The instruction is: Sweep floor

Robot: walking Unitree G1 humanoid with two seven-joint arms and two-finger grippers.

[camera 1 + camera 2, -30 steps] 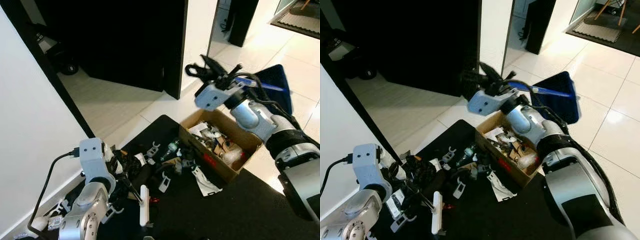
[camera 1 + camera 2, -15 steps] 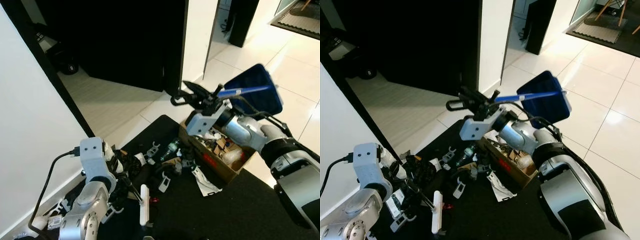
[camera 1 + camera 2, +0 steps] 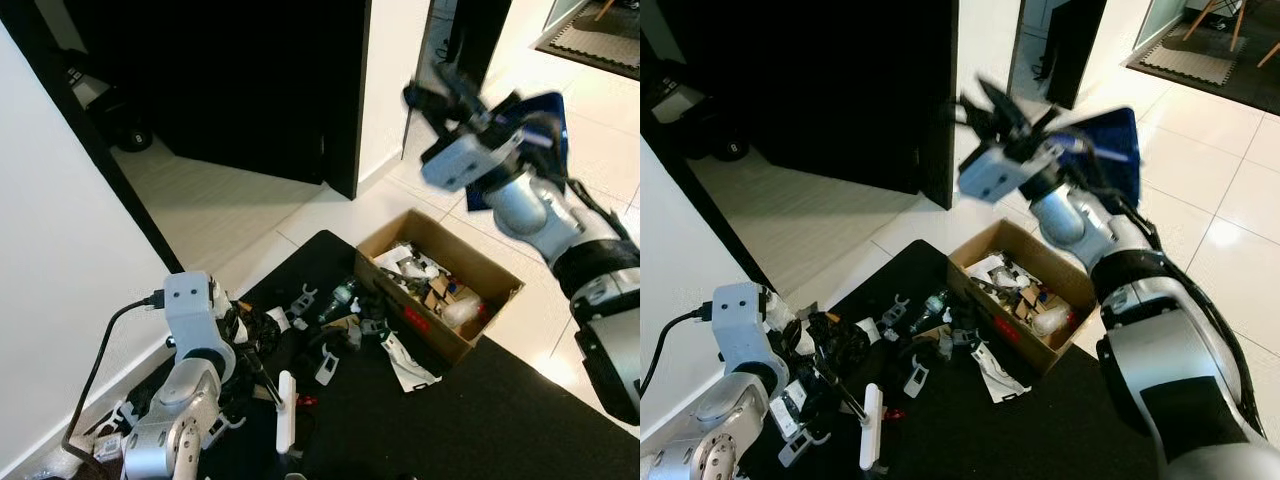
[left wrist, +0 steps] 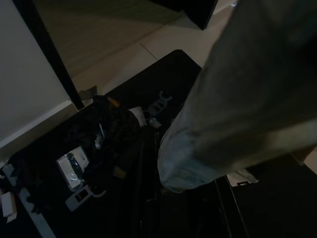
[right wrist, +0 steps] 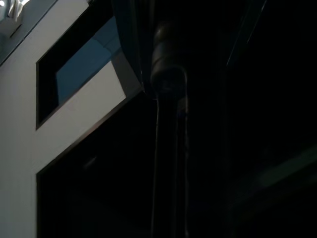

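Observation:
My right gripper [image 3: 447, 92] is raised high above the cardboard box [image 3: 493, 275], shut on the handle of a blue dustpan [image 3: 535, 125] that stands tilted up behind it. The box holds mixed rubbish. Loose litter [image 3: 335, 325], clips, a bottle and paper scraps, lies on the black mat [image 3: 480, 420] just left of the box. My left gripper [image 3: 262, 378] is low over the mat's left part beside a dark crumpled heap [image 3: 835, 340], shut on a white-handled brush [image 3: 286, 412]. In the left wrist view the pale handle [image 4: 237, 99] is a large blur above the litter.
A dark open doorway [image 3: 240, 80] lies ahead, with a white wall [image 3: 50, 250] close on the left. A black cable [image 3: 95, 350] runs along my left arm. Glossy white tiles [image 3: 1230, 210] stretch to the right, and small white parts [image 3: 110, 440] lie by the wall's foot.
My right arm has swung the dustpan up and back from low over the box to well above it. The left arm and brush have stayed put.

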